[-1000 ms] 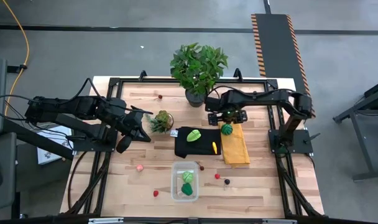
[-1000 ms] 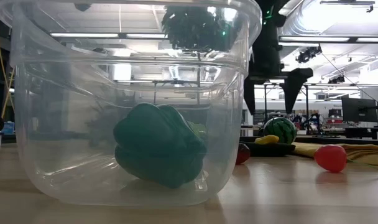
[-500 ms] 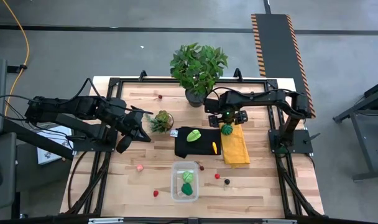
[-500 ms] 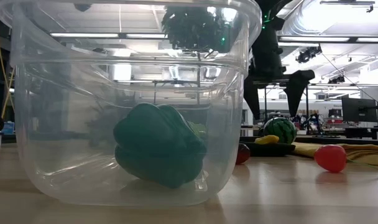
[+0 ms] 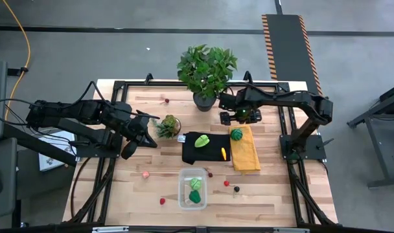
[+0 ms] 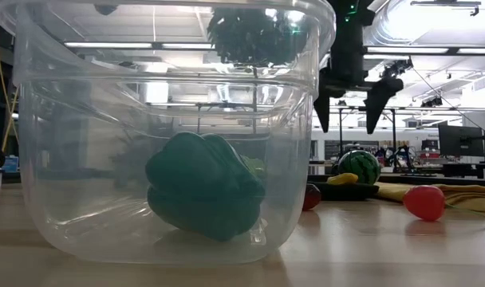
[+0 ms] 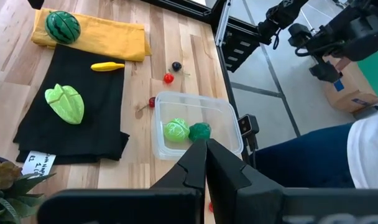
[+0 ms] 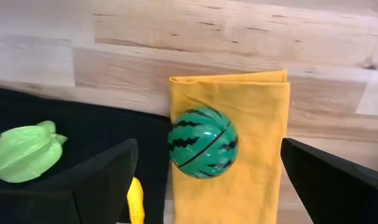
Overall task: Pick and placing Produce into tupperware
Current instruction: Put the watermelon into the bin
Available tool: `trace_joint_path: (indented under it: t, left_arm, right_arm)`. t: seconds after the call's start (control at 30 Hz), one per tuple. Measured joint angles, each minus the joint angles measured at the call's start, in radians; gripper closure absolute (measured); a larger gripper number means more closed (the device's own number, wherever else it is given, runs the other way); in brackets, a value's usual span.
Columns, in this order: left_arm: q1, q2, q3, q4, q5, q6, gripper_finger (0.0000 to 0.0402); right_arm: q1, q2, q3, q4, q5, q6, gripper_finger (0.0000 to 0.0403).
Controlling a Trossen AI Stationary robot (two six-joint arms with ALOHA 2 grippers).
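We list: right end effector (image 8: 204,180), fingers spread, above toy watermelon (image 8: 202,142) on yellow cloth (image 8: 251,124); left end effector (image 7: 206,163) closed, empty. Only the left wrist view shows a person's sleeve (image 7: 369,149) beyond the wooden counter (image 5: 275,194); tupperware (image 5: 183,194) holds green pepper (image 6: 203,195).

In the low view, the tupperware (image 6: 167,131) is cut off at the picture's top edge, and the lime-green piece (image 6: 254,166) behind the dark green pepper (image 6: 203,195) is almost wholly hidden. Beyond the container's right wall, a dark red piece (image 6: 310,197) is half covered and cannot be identified. In the high view, the small red and dark pieces (image 5: 236,189) near the bench's front edge are too small to be told apart as fruits.
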Motion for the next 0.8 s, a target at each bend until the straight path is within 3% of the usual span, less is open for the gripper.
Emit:
trace_joint_path:
  t: [0.23, 0.8]
  left_arm:
    - [0.0, 0.0, 0.0, -0.001, 0.0, -0.003, 0.0401]
    - [0.0, 0.0, 0.0, -0.013, 0.0, -0.011, 0.0401]
  right_arm:
    - [0.008, -0.02, -0.123, 0.085, -0.063, 0.035, 0.0018]
    - [0.036, -0.08, -0.211, 0.163, -0.09, 0.124, 0.0018]
